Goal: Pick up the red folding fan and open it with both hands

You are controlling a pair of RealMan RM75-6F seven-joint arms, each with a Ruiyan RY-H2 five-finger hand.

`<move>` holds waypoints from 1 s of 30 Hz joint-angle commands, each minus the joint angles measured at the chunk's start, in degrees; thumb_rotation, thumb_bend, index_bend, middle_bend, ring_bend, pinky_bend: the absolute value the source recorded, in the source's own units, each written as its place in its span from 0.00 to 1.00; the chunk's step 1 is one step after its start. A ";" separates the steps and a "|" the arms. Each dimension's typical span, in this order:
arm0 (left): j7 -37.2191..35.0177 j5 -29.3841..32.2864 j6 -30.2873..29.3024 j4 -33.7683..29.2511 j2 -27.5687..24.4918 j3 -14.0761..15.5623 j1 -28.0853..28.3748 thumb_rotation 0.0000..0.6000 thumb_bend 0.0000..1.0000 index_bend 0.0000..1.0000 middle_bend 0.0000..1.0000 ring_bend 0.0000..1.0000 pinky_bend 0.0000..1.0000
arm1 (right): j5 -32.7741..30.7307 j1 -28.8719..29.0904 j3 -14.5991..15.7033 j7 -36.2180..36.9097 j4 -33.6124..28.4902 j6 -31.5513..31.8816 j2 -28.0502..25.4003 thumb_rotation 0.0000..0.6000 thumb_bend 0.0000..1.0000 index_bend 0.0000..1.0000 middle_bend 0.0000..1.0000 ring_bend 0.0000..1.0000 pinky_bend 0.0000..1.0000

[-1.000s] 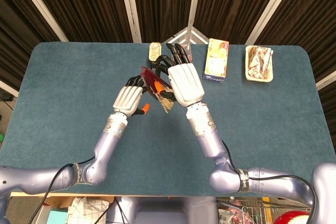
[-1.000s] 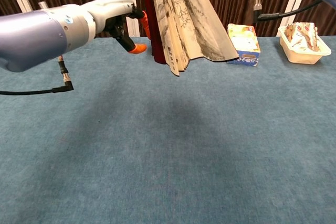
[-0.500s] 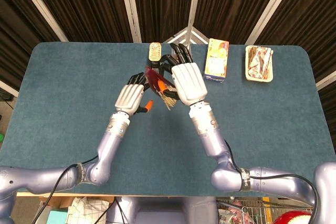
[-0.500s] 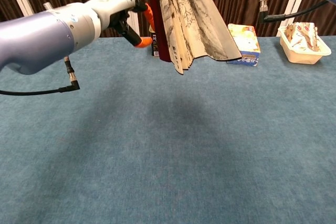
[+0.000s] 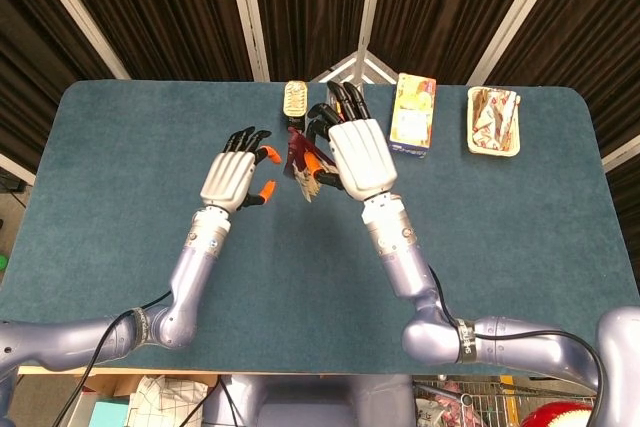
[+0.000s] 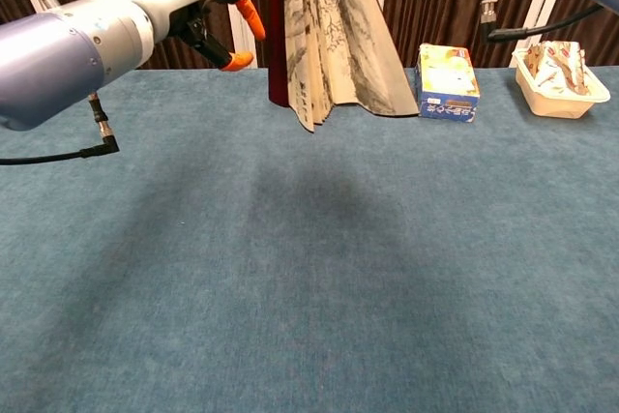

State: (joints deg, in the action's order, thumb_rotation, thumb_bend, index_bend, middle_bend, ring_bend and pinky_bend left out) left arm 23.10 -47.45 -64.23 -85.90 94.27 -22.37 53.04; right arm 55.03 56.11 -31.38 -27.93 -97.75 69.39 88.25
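The red folding fan point(image 6: 329, 36) hangs partly open above the blue table point(image 6: 309, 268), a red outer guard beside cream pleats with dark ink painting (folds bunched on its left). The right hand point(image 5: 352, 152) grips it from above. The left hand point(image 5: 232, 175), fingers spread, holds nothing beside it.

A lab: blue-carpeted test table point(image 5: 120, 167) before dark curtains point(image 5: 170, 7).
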 commanded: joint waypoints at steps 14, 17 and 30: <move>1.03 1.84 0.78 1.36 0.82 0.21 0.30 1.00 0.52 0.37 0.10 0.00 0.05 | -1.57 0.51 0.17 1.56 -2.05 0.57 -0.08 1.00 0.48 0.79 0.34 0.08 0.06; 1.51 2.21 1.01 1.89 1.55 0.36 0.71 1.00 0.52 0.37 0.10 0.00 0.05 | -1.74 0.74 0.05 1.48 -2.86 0.56 -0.35 1.00 0.48 0.79 0.34 0.08 0.06; 2.70 3.41 1.17 2.28 4.22 0.85 1.72 1.00 0.53 0.43 0.12 0.00 0.05 | -3.15 1.37 -0.22 2.07 -5.15 1.00 -0.93 1.00 0.48 0.80 0.35 0.08 0.06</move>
State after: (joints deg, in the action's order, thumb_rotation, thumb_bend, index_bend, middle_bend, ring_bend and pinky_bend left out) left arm 25.79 -44.08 -63.03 -83.65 98.44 -21.56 54.77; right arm 51.93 57.46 -31.58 -25.94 -102.83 70.32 87.33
